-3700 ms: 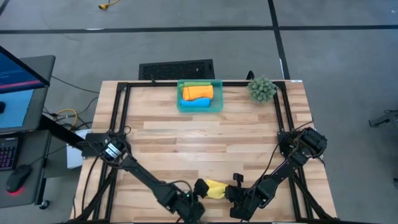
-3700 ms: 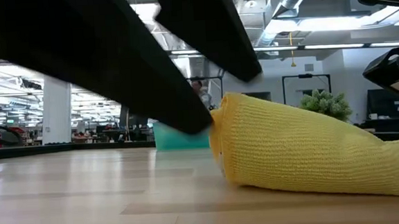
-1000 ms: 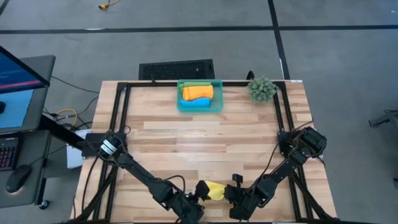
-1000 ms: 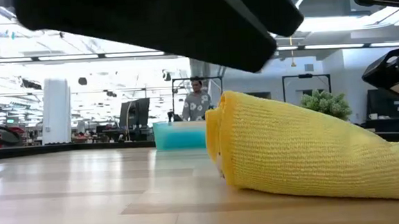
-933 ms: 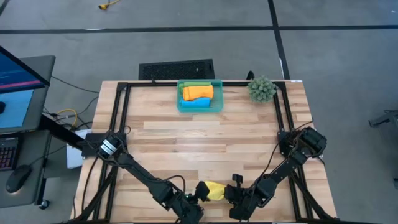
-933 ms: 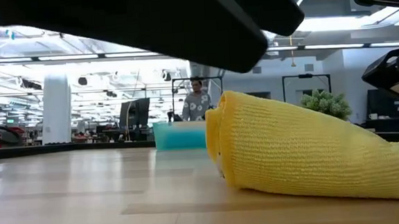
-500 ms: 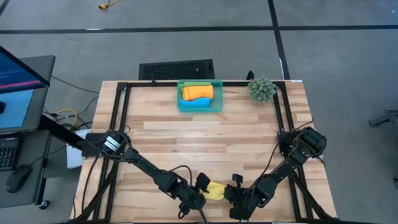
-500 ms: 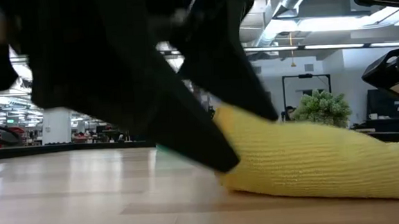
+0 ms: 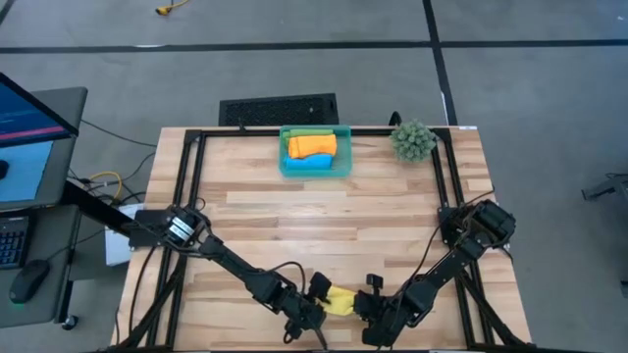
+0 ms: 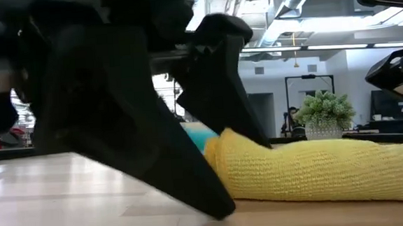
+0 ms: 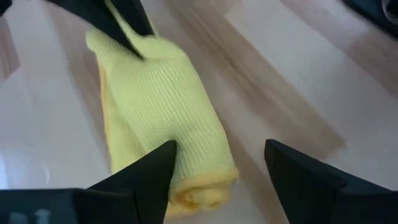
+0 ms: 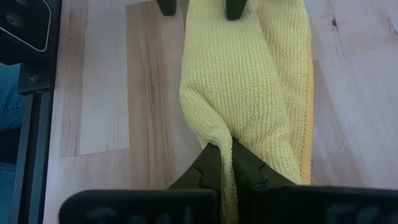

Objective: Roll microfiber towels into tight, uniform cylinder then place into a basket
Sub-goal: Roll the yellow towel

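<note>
The yellow towel, loosely rolled, lies on its side on the wood near the table's near edge. My left gripper is open at the roll's left end. One finger is on the roll, and the other is over bare wood on the near side. My right gripper is shut on the roll's right end. The teal basket stands at the far middle and holds orange, blue and green towels. My left gripper is open and touches the towel with one finger, which lies on the roll's top near its left end. It comes slanting down from the table's left. The roll rests on the table. My right gripper pinches a raised fold at the roll's right end between its two shut fingers. It slants down from the table's right and points along the roll. How many layers it holds, I cannot tell. That end lies on the wood.
A spiky green plant ball sits at the far right corner. Black frame rails run along the table's sides. The towel lies close to the near edge, with bare wood between it and the basket. A person stands in the room beyond.
My left gripper has come down and toward the right, rolling as it went, onto the towel's left end. That end stood raised a second ago and now lies lower and flatter. The right end has stayed where it was.
</note>
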Controlling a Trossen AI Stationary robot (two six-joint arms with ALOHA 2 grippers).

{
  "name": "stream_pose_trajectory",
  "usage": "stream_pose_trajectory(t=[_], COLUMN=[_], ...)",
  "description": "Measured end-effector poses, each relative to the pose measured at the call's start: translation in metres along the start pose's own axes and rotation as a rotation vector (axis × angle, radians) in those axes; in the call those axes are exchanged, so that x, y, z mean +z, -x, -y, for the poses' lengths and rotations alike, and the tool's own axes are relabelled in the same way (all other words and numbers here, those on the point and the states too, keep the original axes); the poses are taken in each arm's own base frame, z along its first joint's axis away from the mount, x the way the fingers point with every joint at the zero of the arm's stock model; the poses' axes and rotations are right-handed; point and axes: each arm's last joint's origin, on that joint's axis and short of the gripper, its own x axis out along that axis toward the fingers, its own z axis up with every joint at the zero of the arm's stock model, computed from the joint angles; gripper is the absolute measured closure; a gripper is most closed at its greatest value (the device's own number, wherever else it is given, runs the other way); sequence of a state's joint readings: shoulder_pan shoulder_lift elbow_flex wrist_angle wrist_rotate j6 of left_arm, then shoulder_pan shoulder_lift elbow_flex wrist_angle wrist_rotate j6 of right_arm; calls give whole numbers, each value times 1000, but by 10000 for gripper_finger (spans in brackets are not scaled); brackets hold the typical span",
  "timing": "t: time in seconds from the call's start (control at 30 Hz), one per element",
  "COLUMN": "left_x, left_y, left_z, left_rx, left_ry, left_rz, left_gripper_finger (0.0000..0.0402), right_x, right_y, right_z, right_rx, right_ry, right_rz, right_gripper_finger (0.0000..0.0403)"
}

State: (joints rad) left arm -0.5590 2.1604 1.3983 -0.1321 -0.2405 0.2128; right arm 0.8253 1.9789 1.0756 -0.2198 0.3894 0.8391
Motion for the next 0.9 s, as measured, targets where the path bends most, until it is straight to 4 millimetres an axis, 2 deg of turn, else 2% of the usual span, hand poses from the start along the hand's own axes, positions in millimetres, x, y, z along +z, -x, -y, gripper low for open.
stream_pose_trajectory(t=[0.2, 0.43, 0.57, 0.73, 0.9], left_x=[-5, -9, -11, -10, -11], left_y=[-10, -14, -15, -16, -17], left_z=[-5, -16, -21, -24, -29], left_rx=[17, 52, 57, -112, -315], left_ry=[91, 195, 332, 553, 742], left_rz=[-4, -22, -24, -12, -31], left_gripper_finger=[199, 279, 329, 383, 384], right_x=[-1, 0, -1, -2, -3], right_y=[1, 1, 3, 5, 6], right_z=[-4, -8, -13, -20, -22], right_rx=[21, 53, 84, 153, 188], right_ry=[27, 25, 33, 29, -85], right_rz=[10, 28, 50, 49, 26], right_gripper_finger=[378, 380, 384, 380, 386])
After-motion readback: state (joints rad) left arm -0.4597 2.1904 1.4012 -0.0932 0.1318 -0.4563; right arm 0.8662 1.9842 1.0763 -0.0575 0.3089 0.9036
